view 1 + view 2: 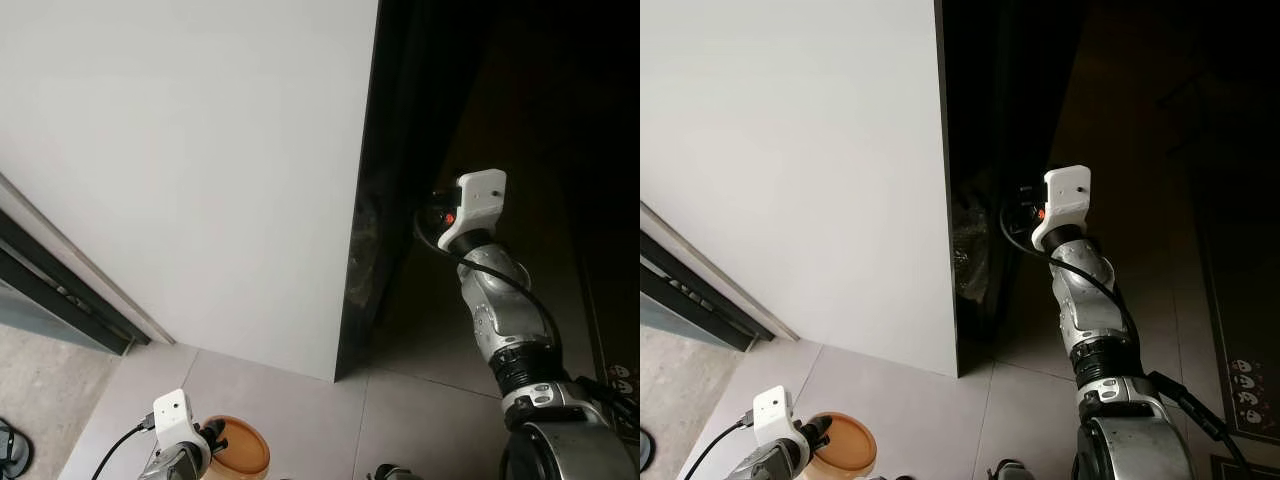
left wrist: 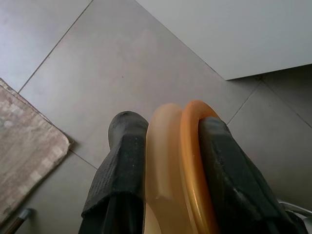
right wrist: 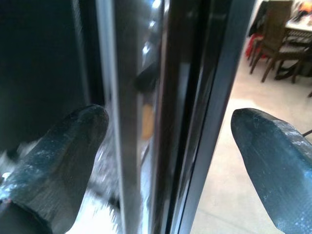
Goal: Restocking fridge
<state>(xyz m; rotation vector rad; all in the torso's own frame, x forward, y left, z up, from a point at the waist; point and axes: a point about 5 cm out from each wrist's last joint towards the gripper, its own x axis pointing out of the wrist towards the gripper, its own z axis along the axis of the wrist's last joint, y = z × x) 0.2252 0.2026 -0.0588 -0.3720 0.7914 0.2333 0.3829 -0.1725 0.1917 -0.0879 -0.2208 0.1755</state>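
Fridge door (image 3: 146, 97), tall, stiff and likely heavy to swing, stands between the wide-open jaws of our right gripper (image 3: 170, 146), so we would hook its edge, while our left gripper (image 2: 168, 161) down by the floor pinches a rigid tub with an orange lid (image 1: 237, 450).

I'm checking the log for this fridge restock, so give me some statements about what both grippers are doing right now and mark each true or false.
1. The left gripper is shut on an orange container. True.
2. The right gripper is clamped tight on the door edge. False: its fingers stand open, one on each side of the dark door edge.
3. The right arm is raised toward the dark fridge. True.
4. The left gripper is held high by the white panel. False: it is low, over the tiled floor.
5. A rug lies on the floor. True.
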